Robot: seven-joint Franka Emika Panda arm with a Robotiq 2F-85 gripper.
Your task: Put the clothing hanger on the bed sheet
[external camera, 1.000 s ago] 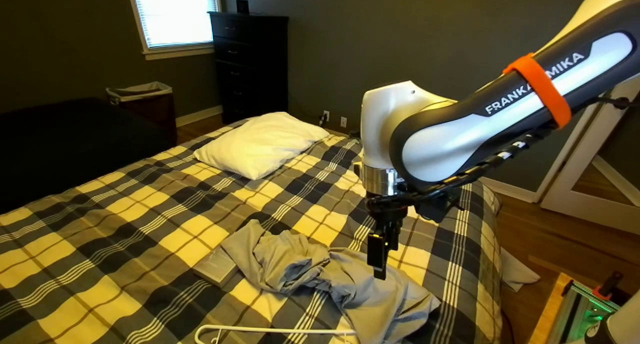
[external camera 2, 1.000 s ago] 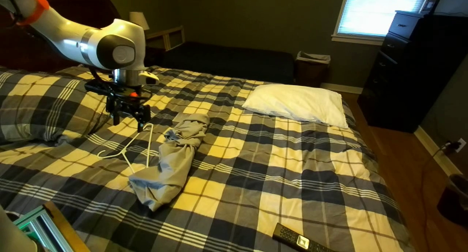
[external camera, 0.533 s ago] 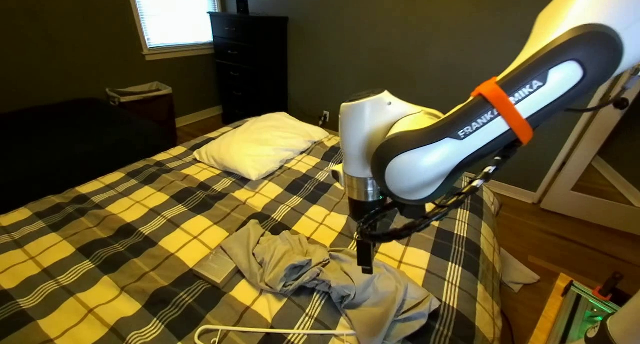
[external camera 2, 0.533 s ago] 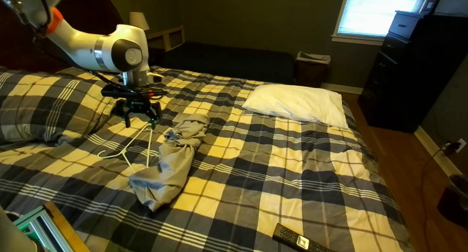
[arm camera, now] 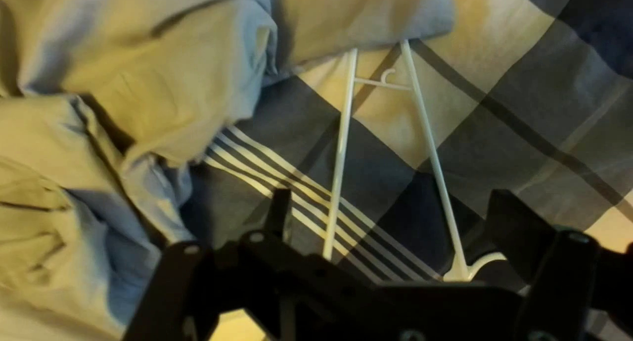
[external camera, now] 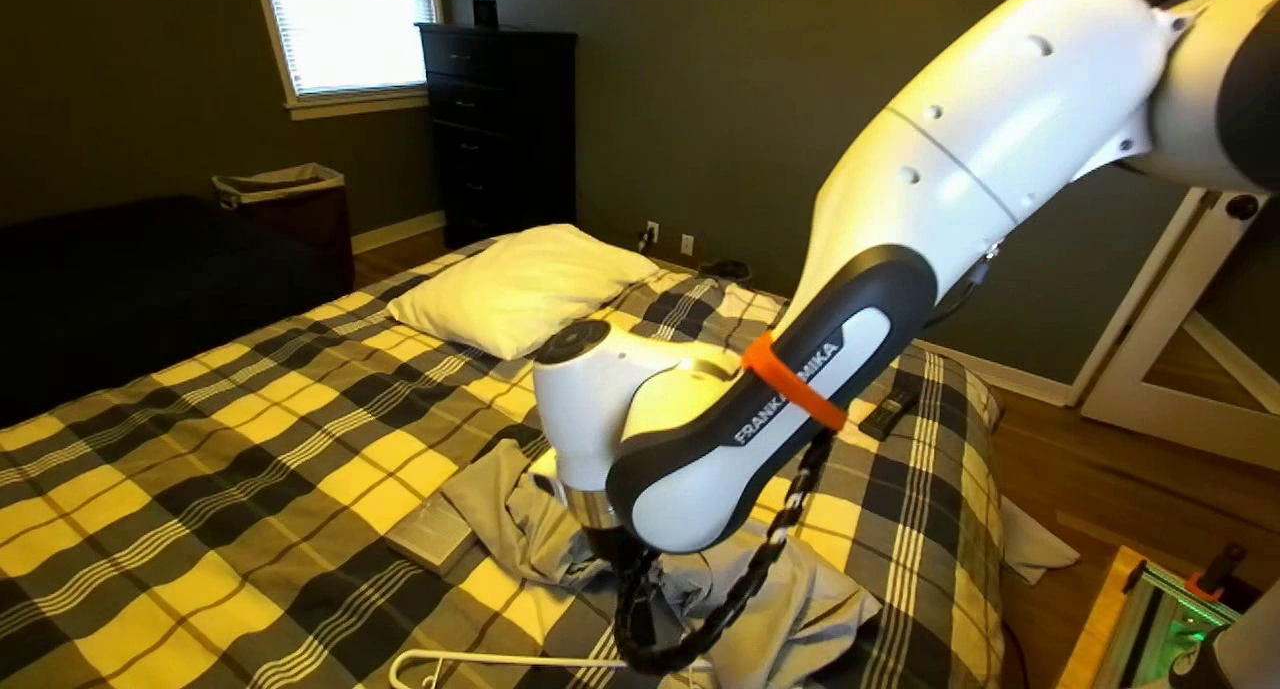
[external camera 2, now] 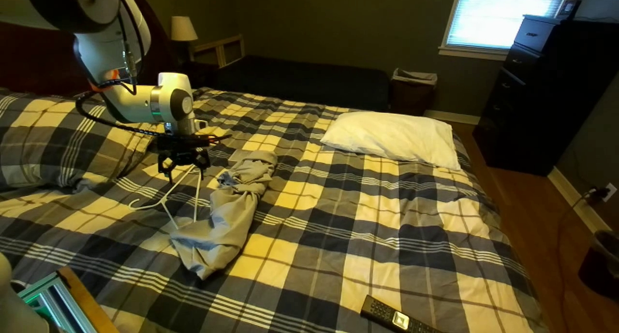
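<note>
White clothes hanger point(arm camera: 340, 153), one end under grey bed sheet point(external camera 2: 231, 207): pre-grasp step, likely.
Fingers point(arm camera: 279, 210) spread above, empty; next should lower, pinch, draw free, lay on top.

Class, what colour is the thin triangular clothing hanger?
The thin triangular clothing hanger is white, clearest in the wrist view.

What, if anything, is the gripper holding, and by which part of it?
Nothing is held: the gripper stands open, with the white hanger lying below it, ungripped.
</note>
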